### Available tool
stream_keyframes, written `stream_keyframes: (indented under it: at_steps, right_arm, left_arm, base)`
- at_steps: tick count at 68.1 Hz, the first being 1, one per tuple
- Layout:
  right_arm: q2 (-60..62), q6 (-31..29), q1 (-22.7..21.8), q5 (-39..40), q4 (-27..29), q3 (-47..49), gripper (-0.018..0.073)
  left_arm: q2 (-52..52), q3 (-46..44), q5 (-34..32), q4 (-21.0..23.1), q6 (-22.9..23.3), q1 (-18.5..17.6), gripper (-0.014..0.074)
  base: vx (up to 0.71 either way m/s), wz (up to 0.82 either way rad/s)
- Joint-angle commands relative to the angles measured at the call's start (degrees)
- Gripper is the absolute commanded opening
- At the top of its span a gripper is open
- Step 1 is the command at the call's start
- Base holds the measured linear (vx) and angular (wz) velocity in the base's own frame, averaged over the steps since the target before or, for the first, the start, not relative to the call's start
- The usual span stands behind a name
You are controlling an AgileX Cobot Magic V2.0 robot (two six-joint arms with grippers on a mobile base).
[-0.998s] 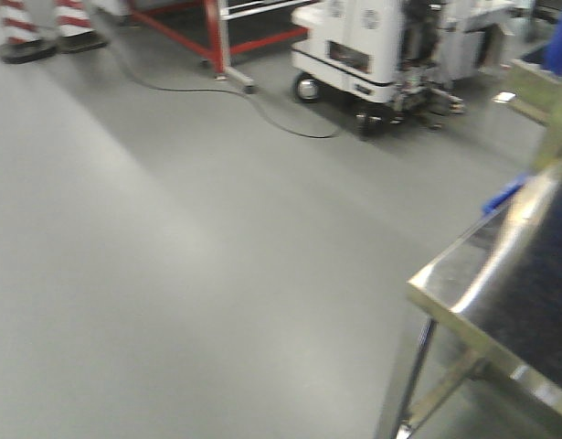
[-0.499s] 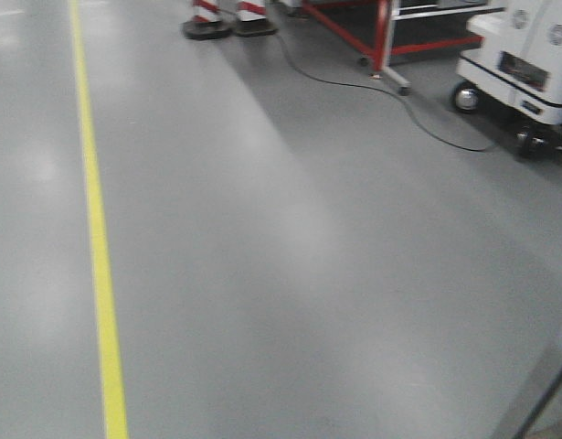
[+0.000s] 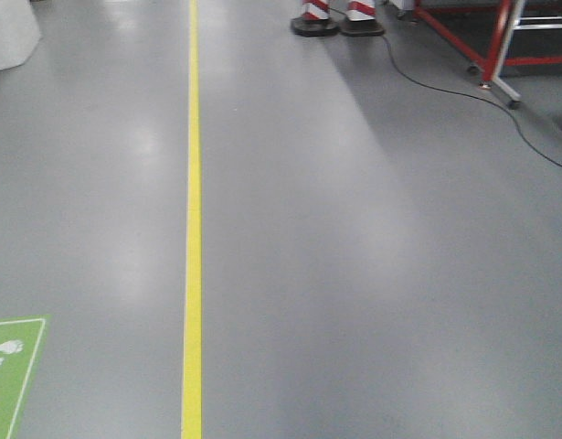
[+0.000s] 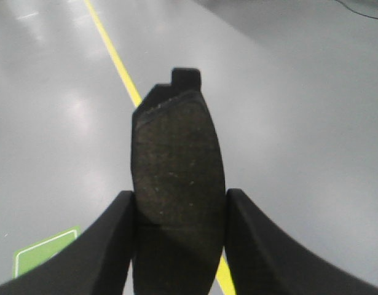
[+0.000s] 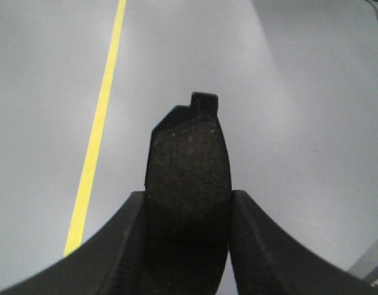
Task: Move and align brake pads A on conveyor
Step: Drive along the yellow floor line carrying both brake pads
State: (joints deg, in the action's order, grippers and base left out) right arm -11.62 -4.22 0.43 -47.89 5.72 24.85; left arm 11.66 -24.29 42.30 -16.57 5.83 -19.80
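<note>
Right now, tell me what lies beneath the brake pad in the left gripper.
Beneath the pad in the left gripper: grey floor and a yellow line; a green marking lies leftward. The pad covers the line's middle stretch.

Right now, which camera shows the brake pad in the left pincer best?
The left wrist view: the brake pad fills its centre, friction face and top tab clear, clamped in the left pincer. The front view shows no pad. The right wrist view shows the right pincer clamping a second pad.
</note>
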Motion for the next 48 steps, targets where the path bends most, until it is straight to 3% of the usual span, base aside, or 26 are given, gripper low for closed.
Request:
stream_keyframes:
  at_steps: [1,48]
  right_arm:
    - [-0.63,-0.45,-0.43,4.94,0.0,1.61,-0.0012]
    - [-0.63,-0.45,-0.43,4.87,0.0,1.61,-0.0012]
  left_arm:
    - [0.58,-1.64,-5.28,-0.85,0.11,0.01,-0.0006]
    - [0.58,-1.64,-5.28,-0.85,0.11,0.01,-0.0006]
  base:
    - [-0.09,0.34]
    - [0.04,0.12]
